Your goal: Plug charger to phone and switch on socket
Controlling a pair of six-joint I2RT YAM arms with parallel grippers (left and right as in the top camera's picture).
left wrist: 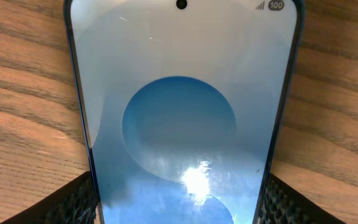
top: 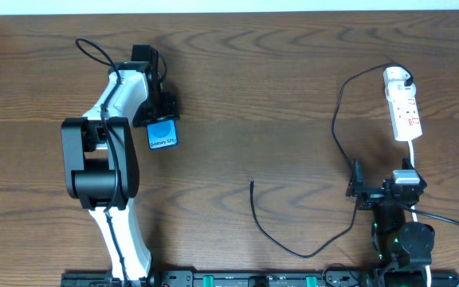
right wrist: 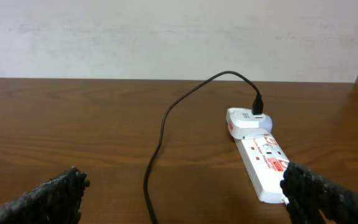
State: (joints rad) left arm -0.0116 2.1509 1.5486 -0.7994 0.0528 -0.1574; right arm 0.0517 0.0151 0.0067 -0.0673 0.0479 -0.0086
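Left fingers [left wrist: 73, 202] clamped on the phone [left wrist: 179, 124] by its long edges, likely steadying it for plugging, toward the table [top: 229, 96] left edge; right fingers [right wrist: 48, 193] spread wide, empty, facing the socket [right wrist: 263, 165].

A brown wooden table [top: 237, 96] meets a white wall [right wrist: 166, 37].

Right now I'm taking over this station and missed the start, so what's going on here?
The left tool has its fingers pressed against both long edges of the phone, which lies lit on the left of the table. The right tool hangs open and empty just short of the socket. The charger runs from its white adapter in the socket, and its free end lies loose mid-table, not yet in the phone.
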